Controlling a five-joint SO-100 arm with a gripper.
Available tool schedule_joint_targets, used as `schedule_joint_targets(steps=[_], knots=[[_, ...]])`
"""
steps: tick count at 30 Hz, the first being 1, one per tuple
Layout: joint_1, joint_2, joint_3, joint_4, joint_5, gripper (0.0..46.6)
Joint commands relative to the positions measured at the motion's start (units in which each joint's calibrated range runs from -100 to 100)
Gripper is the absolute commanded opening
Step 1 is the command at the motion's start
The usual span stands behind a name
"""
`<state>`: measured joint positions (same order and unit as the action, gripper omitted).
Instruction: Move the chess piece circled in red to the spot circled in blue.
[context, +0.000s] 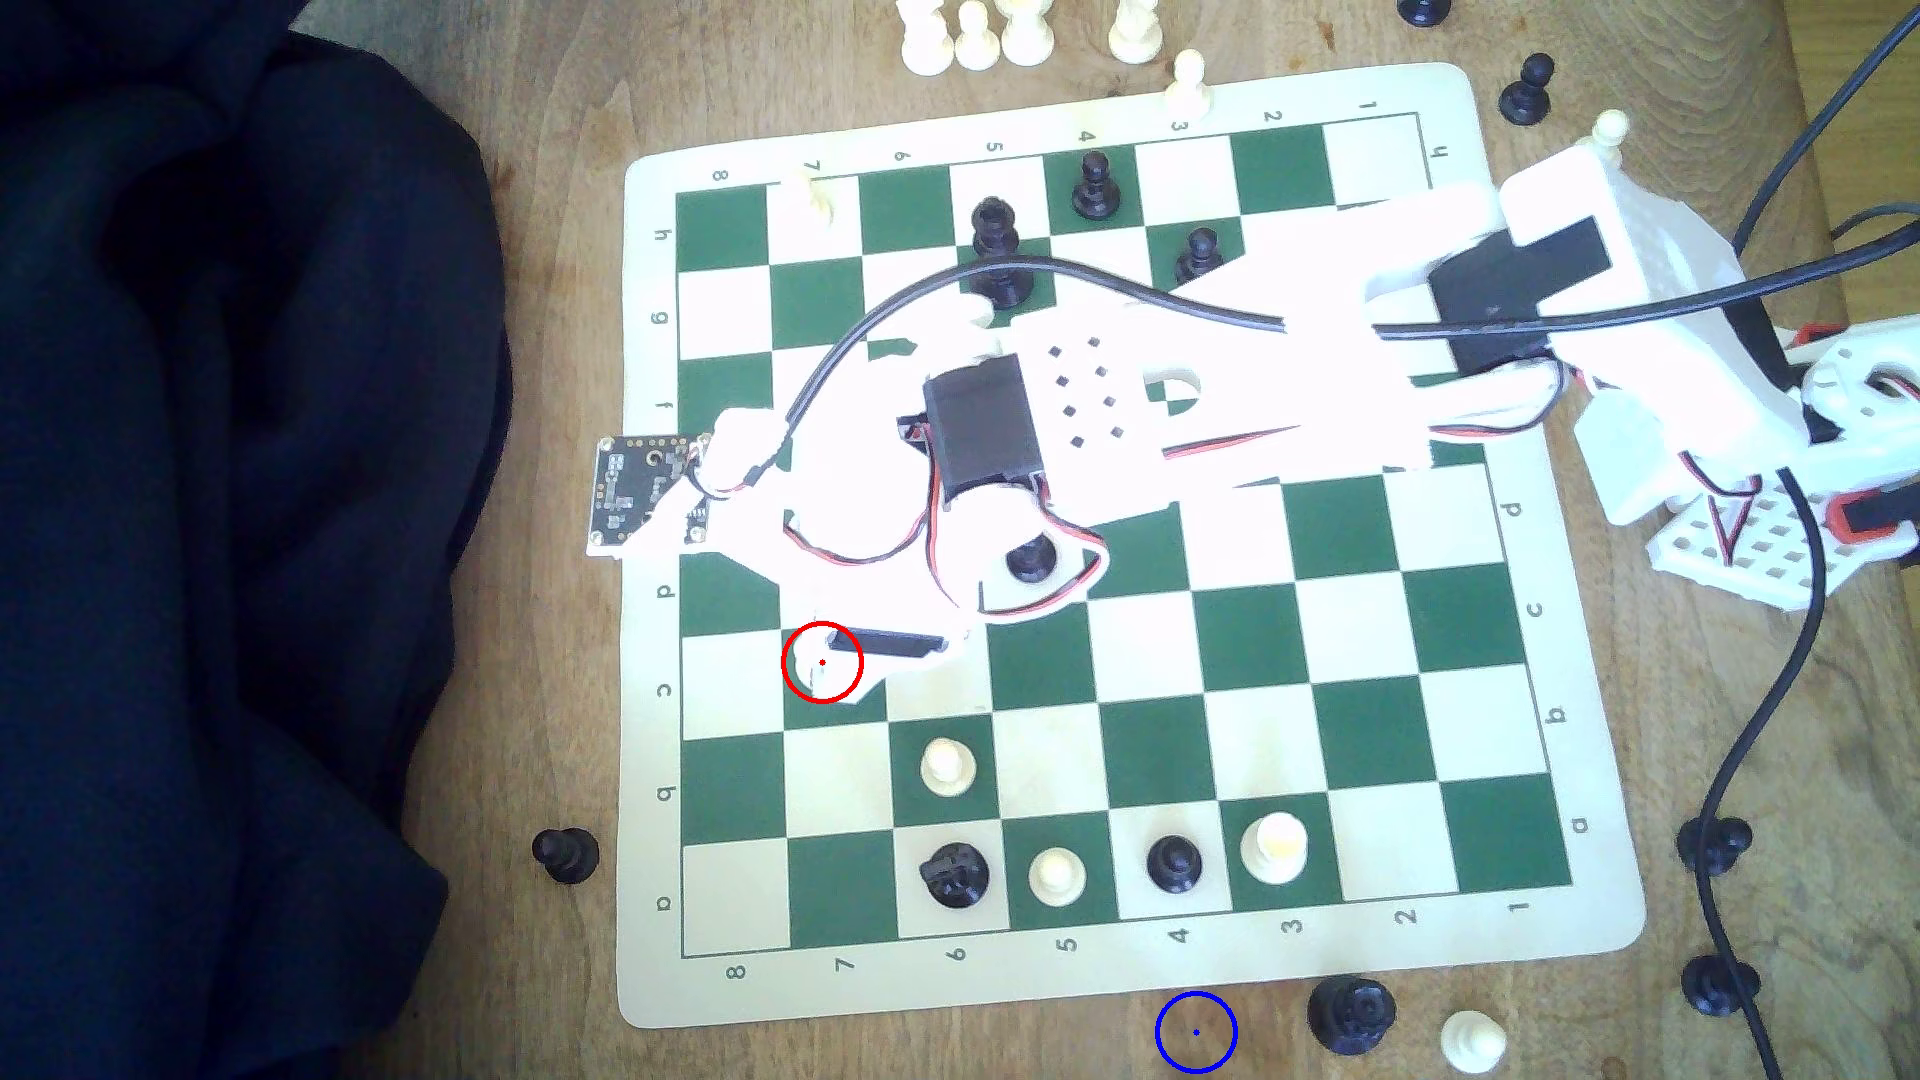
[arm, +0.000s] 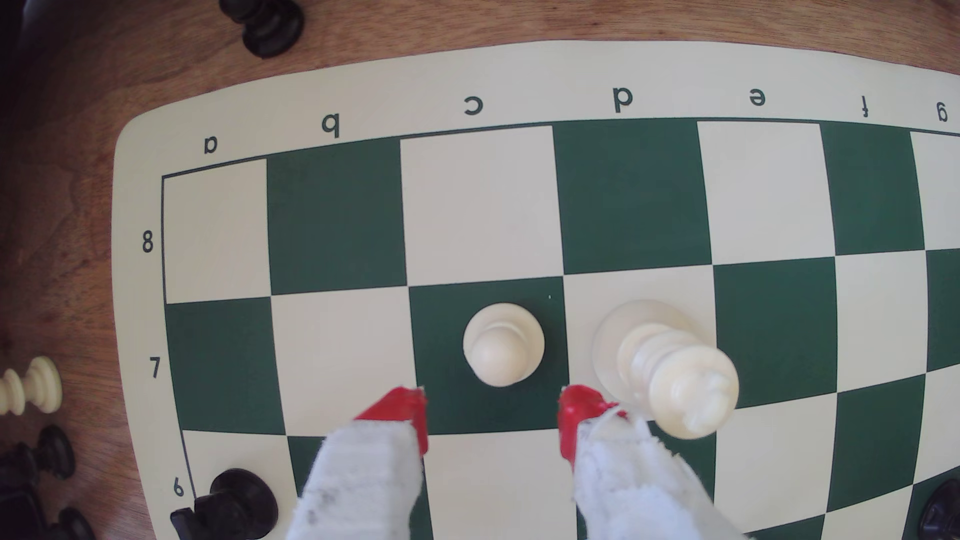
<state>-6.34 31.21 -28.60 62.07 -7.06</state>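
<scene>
One green-and-cream roll-up chessboard mat (context: 1039, 987), one thin red ring (context: 822, 662) and one thin blue ring (context: 1196, 1031) are counted. By the fingertips, two cream-white plastic pieces are seen in the wrist view: one ball-headed pawn (arm: 503, 345) and one taller piece (arm: 670, 368). On rank a in the exterior view, two black plastic pieces (context: 954, 872) (context: 1174, 862) and two cream pieces (context: 1058, 872) (context: 1276, 846) are counted.

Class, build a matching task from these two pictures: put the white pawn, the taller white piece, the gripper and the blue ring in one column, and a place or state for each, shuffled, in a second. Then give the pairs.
Column 1
1. white pawn
2. taller white piece
3. gripper
4. blue ring

Column 2
A. open, red tips either side of a green square
B. on bare wood beside the board's edge
C. on green square c7
D. on the cream square next to c7

Pairs: 1-C, 2-D, 3-A, 4-B
</scene>
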Motion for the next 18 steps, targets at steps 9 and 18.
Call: schedule_joint_targets(steps=[9, 18], knots=[[0.52, 1.73, -8.30, -2.78, -0.05, 13.6], [0.91, 3.51, -8.30, -4.09, -0.05, 12.0]])
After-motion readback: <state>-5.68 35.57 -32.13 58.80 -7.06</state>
